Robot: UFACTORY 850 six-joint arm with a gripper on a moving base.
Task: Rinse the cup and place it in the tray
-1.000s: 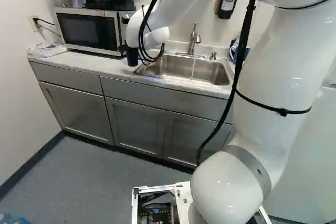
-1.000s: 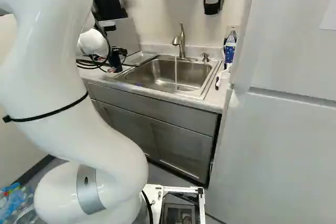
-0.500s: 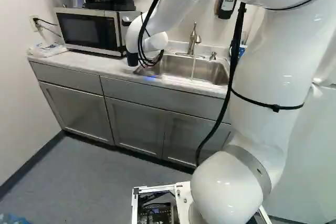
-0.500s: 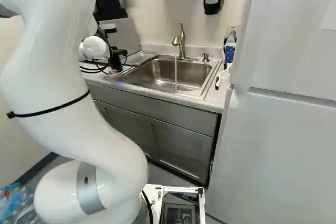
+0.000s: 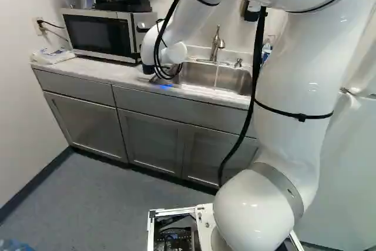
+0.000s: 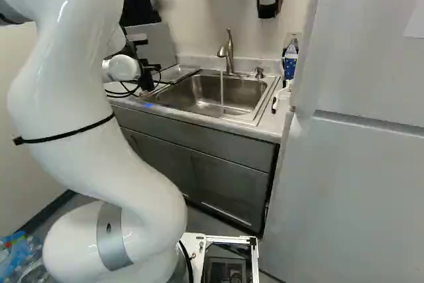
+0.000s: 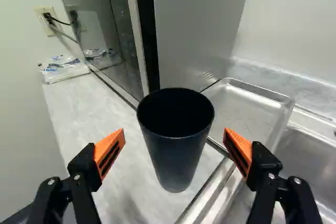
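In the right base view my gripper [image 6: 152, 71] is partly visible low over the counter, left of the sink. The wrist view shows the gripper [image 7: 175, 148] open, its orange-padded fingers either side of a dark cup [image 7: 176, 156], with a gap on each side. The cup stands upright on the counter, mouth up, and looks empty; the left base view shows part of the cup [image 5: 148, 69] beside the arm's wrist. A shallow metal tray [image 7: 247, 111] lies just beyond it, between microwave and sink. Water [image 6: 222, 91] runs from the faucet [image 6: 228, 51].
The microwave [image 7: 199, 24] rises close behind the cup and tray. The sink [image 6: 205, 94] adjoins the tray, its raised rim near one finger. A plastic packet [image 7: 63, 69] lies at the counter's wall end. A fridge [image 6: 358, 164] stands right of the counter in the right base view.
The arm's wrist has come down toward the counter, shifting slightly right in the right base view; the upper arm has moved left in the left base view. The base has not moved.
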